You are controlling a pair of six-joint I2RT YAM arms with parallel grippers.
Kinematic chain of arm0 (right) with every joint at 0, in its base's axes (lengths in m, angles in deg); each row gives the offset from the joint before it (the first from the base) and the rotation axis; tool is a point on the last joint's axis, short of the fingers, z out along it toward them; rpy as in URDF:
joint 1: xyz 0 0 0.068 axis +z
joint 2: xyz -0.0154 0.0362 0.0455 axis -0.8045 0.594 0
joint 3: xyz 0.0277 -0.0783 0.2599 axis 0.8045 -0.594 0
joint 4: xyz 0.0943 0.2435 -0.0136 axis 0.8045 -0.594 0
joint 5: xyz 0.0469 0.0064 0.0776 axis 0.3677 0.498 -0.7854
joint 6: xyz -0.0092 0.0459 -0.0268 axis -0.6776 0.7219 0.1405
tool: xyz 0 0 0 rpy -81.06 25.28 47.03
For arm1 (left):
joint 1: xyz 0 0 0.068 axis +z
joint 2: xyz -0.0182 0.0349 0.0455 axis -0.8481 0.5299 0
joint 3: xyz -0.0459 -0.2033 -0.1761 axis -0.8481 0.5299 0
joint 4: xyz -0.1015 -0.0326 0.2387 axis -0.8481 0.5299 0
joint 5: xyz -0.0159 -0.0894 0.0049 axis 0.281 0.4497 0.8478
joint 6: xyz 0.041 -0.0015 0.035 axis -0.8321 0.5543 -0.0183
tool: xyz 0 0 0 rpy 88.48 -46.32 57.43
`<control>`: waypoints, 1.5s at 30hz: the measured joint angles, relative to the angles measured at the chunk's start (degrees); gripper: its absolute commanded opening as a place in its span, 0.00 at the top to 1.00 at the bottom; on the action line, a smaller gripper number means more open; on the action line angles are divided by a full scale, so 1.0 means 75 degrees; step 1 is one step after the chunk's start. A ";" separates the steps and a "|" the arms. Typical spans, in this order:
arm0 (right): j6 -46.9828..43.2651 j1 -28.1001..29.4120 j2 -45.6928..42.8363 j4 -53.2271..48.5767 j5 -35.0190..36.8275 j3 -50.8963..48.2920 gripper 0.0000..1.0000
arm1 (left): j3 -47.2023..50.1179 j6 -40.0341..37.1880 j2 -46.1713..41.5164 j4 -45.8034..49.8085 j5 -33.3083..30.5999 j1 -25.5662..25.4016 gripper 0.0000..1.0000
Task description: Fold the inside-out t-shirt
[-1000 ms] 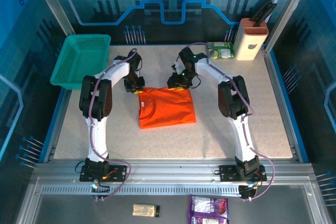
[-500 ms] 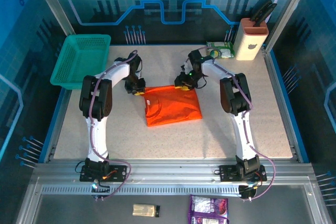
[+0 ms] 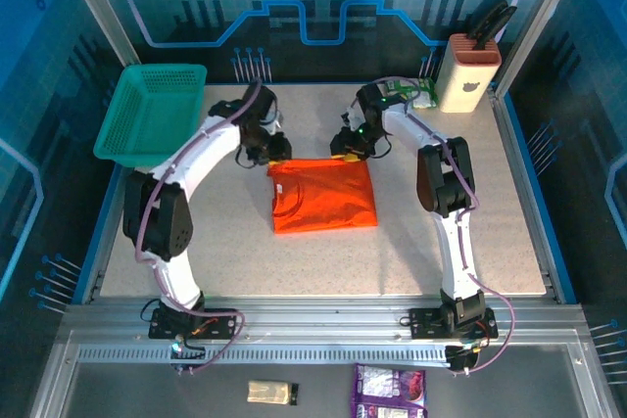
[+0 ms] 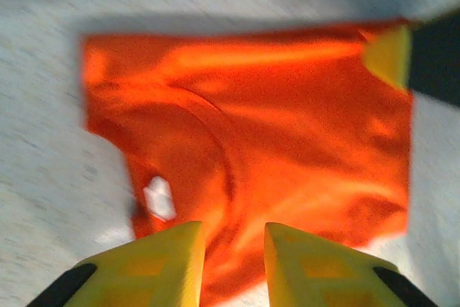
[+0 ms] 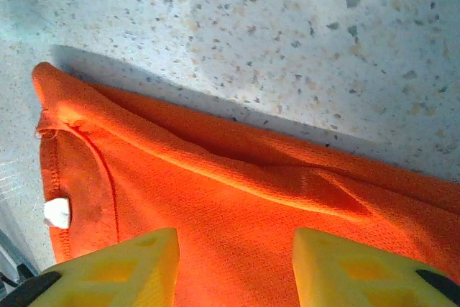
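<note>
1. The inside-out t-shirt (image 3: 328,198) lies flat near the middle of the worktop (image 3: 294,266), folded into a rough rectangle. Its neckline sits toward the 9 o'clock edge.
2. The left tool (image 3: 277,149) is at the shirt's 11 o'clock corner. In the left wrist view its yellow fingers (image 4: 162,257) stand a narrow gap apart. Orange cloth shows through the gap, lying flat beneath, and nothing is pinched.
3. The right tool (image 3: 349,149) is at the shirt's 1 o'clock corner. In the right wrist view it (image 5: 237,249) is spread fairly wide over the cloth, with a raised crease running across ahead of it. The cloth looks loose, not gripped.
4. A small white label (image 4: 158,198) sits inside the neckline, and the right wrist view shows it too (image 5: 56,212).
5. In the left wrist view, a yellow fingertip of the right tool (image 4: 388,55) touches the shirt's far corner at 2 o'clock.
6. A teal mesh basket (image 3: 147,115) hangs over the worktop's 10 o'clock corner, well apart from the shirt.
7. A green packet (image 3: 411,93) and a cream block (image 3: 468,73) holding dark handles stand at the 1 o'clock corner.
</note>
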State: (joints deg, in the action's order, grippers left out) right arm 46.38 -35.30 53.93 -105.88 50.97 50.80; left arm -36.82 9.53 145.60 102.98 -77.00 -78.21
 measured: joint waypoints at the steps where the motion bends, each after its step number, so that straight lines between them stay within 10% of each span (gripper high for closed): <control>1: -0.0050 0.0000 0.0023 -0.0029 0.0003 0.0082 0.53 | 0.0207 0.0117 -0.0099 -0.0067 0.0076 -0.0219 0.75; 9: -0.0268 -0.0093 0.0291 -0.0274 0.0274 0.0064 0.53 | 0.2827 0.1265 -0.0207 -0.1309 0.0650 -0.1241 0.80; 21: -0.0391 -0.0452 -0.1396 0.0160 0.0420 -0.3115 0.53 | 0.3585 0.1259 0.0087 -0.1749 0.0624 -0.0137 0.82; 34: 0.0790 0.0822 -0.4596 0.1393 0.0087 -0.7761 0.53 | 0.1323 0.0280 0.1696 -0.1390 0.0560 0.0726 0.79; 45: 0.1139 0.0866 -0.4639 0.1469 0.0096 -0.6155 0.54 | -0.0166 -0.0280 0.1950 -0.1058 0.0498 0.0731 0.66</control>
State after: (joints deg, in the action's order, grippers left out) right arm 54.93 -28.81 19.13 -94.86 51.69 4.64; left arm -38.07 7.43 160.23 95.05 -73.26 -72.73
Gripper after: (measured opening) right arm 0.465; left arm 0.319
